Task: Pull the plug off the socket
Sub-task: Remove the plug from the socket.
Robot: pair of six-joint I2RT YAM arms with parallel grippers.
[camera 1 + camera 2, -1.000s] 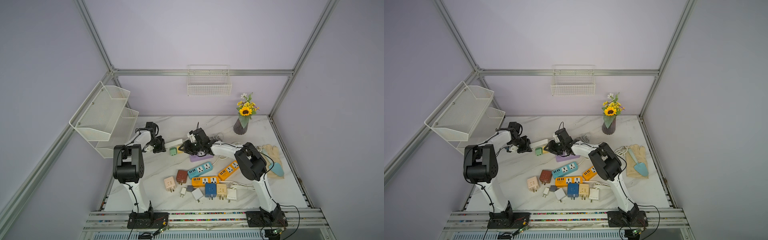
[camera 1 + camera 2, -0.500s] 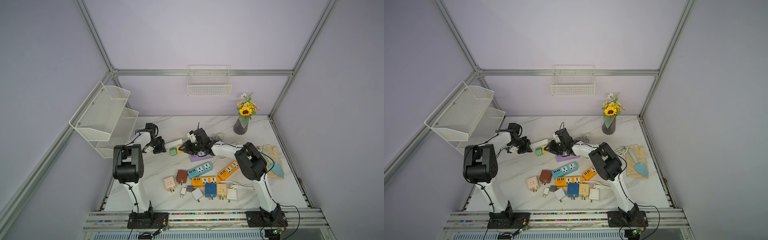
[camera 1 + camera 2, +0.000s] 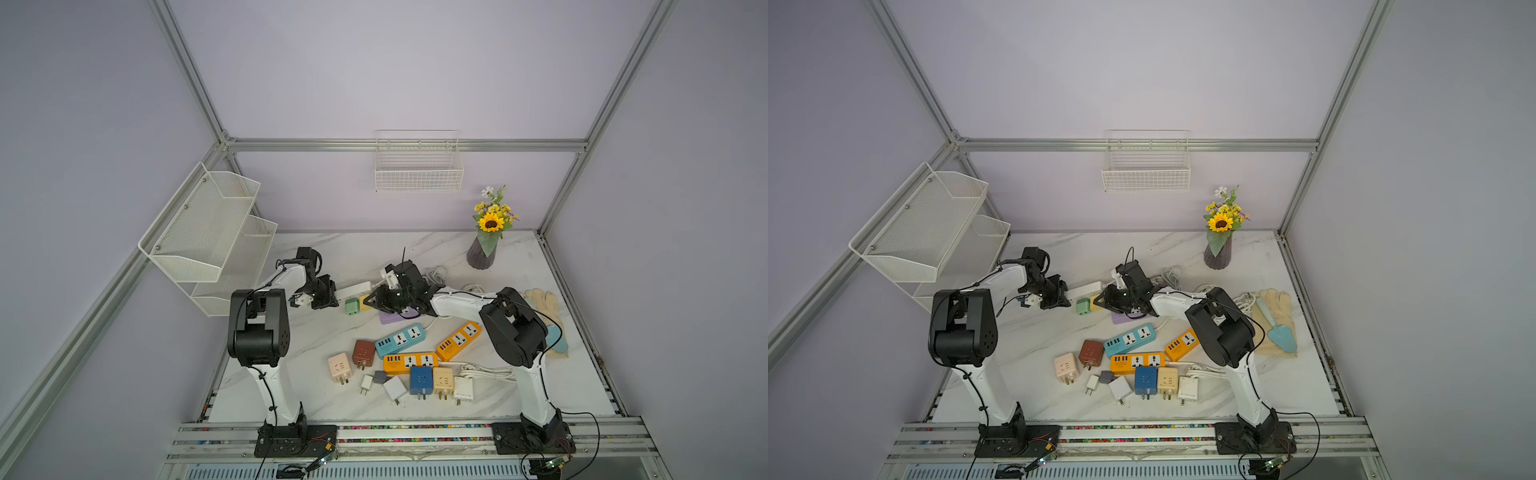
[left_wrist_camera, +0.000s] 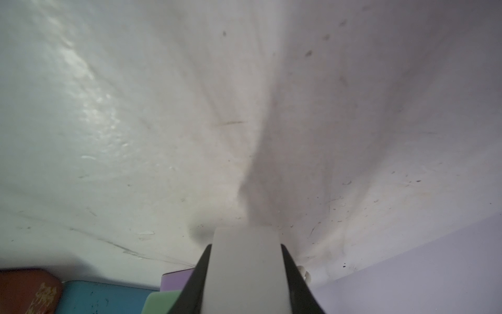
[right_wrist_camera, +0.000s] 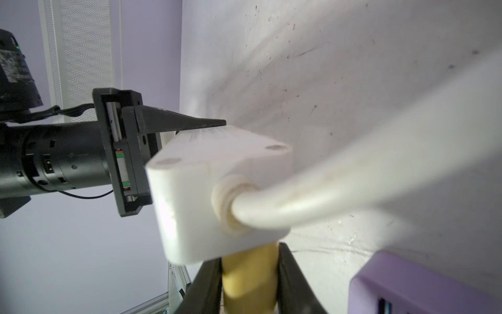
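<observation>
The socket is a white power strip (image 3: 355, 288) (image 3: 1087, 288) lying at the back of the marble table. A yellow plug (image 3: 365, 302) (image 3: 1095, 302) and a green plug (image 3: 352, 306) (image 3: 1083, 306) sit side by side on its near side. My left gripper (image 3: 329, 294) (image 4: 245, 247) is shut on the strip's left end (image 4: 245, 274). My right gripper (image 3: 375, 300) (image 5: 250, 255) is shut on the yellow plug (image 5: 250, 277), which still sits against the strip's body (image 5: 206, 198). The strip's white cable (image 5: 339, 179) runs off from this end.
A purple socket block (image 3: 392, 318) (image 5: 423, 285) lies just beside my right gripper. Blue (image 3: 401, 340) and orange (image 3: 459, 340) strips and several loose adapters (image 3: 421, 380) fill the table's front. A vase (image 3: 482, 253) and gloves (image 3: 544, 303) stand at the right, a wire shelf (image 3: 208, 232) at the left.
Both arms keep their places at the white strip. The right gripper's jaws have drawn in a little around the yellow plug.
</observation>
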